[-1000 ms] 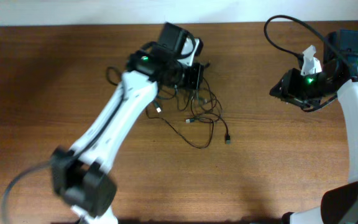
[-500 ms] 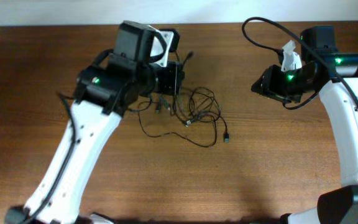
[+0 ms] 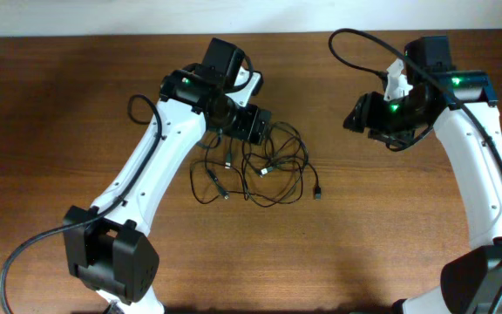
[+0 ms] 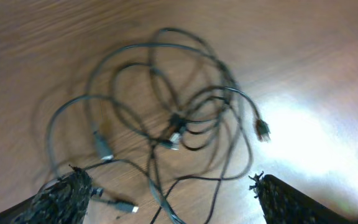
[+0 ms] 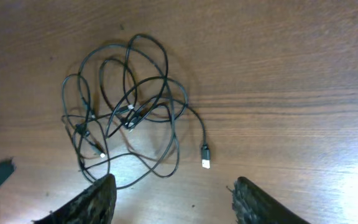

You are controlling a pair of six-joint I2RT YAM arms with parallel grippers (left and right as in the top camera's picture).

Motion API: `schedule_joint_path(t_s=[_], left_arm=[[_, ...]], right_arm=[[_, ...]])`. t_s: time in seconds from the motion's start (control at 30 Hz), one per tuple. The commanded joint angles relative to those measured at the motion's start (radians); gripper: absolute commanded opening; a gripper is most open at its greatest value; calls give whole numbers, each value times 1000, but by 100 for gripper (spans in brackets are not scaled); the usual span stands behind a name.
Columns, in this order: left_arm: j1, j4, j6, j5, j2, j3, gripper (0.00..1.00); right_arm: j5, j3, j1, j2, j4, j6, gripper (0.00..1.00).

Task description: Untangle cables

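A tangle of thin black cables [image 3: 273, 166] lies loose on the wooden table, with one plug end [image 3: 318, 194] trailing to the right. My left gripper [image 3: 255, 126] hovers over the tangle's upper edge. In the left wrist view it [image 4: 169, 180] is open, and the cables [image 4: 176, 127] lie on the wood below, with none pinched. My right gripper [image 3: 362, 113] hangs to the right of the pile. In the right wrist view it [image 5: 174, 183] is open and empty above bare wood, and the cables [image 5: 129, 112] and a plug [image 5: 205, 155] lie beyond the fingertips.
The right arm's own thick black cable [image 3: 347, 39] loops up near the table's far edge [image 3: 103, 37]. Both white arms reach in from the near side, the left one crossing diagonally.
The left gripper opened and let the cables go; the tangle now lies spread lower on the table. The right gripper opened wider and shifted slightly left.
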Motion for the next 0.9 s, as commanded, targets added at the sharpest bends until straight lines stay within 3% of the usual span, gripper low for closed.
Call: schedule_joint_path(t_s=[0.0, 0.13, 0.27, 0.37, 0.43, 0.5, 0.53, 0.6, 0.73, 0.87], left_arm=[[0, 16, 172, 152, 11, -1, 86], [-18, 21, 172, 153, 98, -1, 84], [-71, 54, 175, 148, 215, -1, 83], [-79, 99, 175, 149, 315, -1, 69], [-83, 122, 142, 151, 365, -1, 31], [-83, 140, 114, 152, 368, -1, 5], [-83, 156, 103, 152, 367, 4, 0], [-76, 123, 103, 153, 362, 80, 0], [-65, -177, 103, 152, 354, 470, 0], [-24, -327, 111, 152, 354, 762, 0]], right_arm=[[39, -4, -47, 6, 8, 13, 63], [39, -4, -147, 6, 1, -8, 64], [61, -4, -152, 7, 0, -14, 64], [72, -4, -152, 7, 1, -14, 67], [72, -4, -152, 7, 0, -14, 68], [72, -4, -151, 7, 1, -14, 68], [72, -4, -151, 7, 0, -14, 67], [72, -4, -151, 7, 0, -14, 67], [60, -4, -151, 7, 0, -14, 68], [60, -4, -151, 7, -11, -14, 68]])
